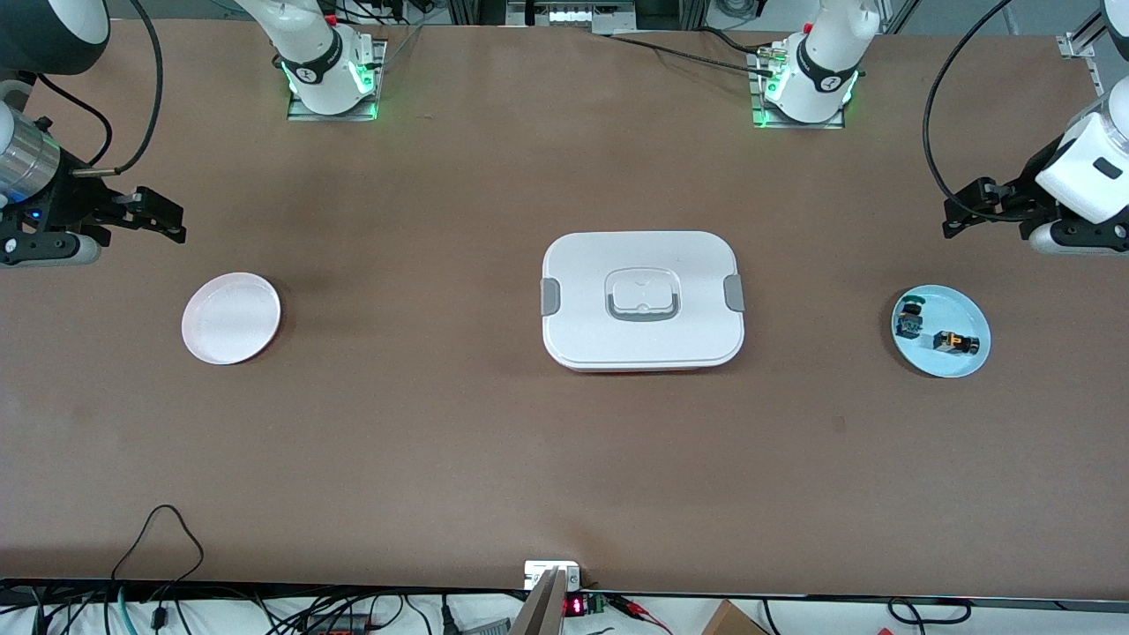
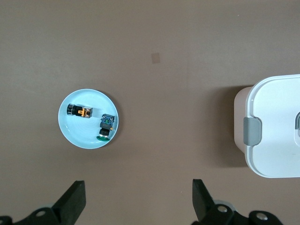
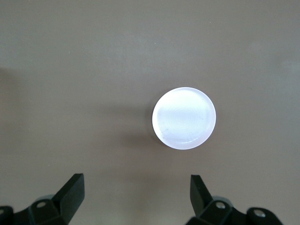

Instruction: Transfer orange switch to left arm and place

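Observation:
The orange switch [image 1: 956,342] [image 2: 79,111] lies on a pale blue plate [image 1: 961,364] [image 2: 75,133] toward the left arm's end of the table, beside a small blue-green component [image 1: 909,317] [image 2: 107,126]. The white box [image 1: 643,300] [image 2: 276,126] sits at the table's middle. My left gripper [image 1: 957,216] [image 2: 138,190] hangs open and empty in the air, over bare table beside the blue plate. My right gripper [image 1: 168,220] [image 3: 137,183] hangs open and empty over bare table beside a white plate [image 1: 231,317] [image 3: 184,118].
The white plate toward the right arm's end holds nothing. Cables and a small electronics board [image 1: 564,593] run along the table edge nearest the front camera. Both arm bases [image 1: 331,75] stand at the edge farthest from the camera.

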Controlling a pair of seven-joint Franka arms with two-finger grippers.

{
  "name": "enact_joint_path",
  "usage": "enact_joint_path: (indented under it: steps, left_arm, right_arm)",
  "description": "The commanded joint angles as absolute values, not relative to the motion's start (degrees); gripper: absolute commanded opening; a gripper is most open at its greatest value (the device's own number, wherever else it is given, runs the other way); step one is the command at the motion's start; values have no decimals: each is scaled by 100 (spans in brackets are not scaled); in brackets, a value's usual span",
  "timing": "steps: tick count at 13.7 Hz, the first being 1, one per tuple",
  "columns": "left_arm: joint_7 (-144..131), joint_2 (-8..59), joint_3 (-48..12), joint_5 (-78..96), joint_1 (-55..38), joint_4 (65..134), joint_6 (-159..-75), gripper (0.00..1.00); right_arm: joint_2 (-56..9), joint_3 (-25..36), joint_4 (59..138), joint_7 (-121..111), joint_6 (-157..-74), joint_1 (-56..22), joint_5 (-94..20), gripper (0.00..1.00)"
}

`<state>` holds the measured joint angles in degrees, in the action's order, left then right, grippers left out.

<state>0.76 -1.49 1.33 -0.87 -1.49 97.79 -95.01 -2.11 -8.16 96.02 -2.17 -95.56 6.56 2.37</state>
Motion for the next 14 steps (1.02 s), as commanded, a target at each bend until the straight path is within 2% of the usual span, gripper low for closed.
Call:
enact_joint_path:
  steps: [1, 14]
  left_arm:
    - [404, -158, 193, -18, -35, 9809, -9580, 100]
    - [615, -114, 53, 9, -97, 9642, -9545, 100]
  right_arm:
    - [-352, -800, 9475, -281, -9457, 642, 167, 100]
    - [-334, -835, 9387, -220, -9439, 571, 149, 100]
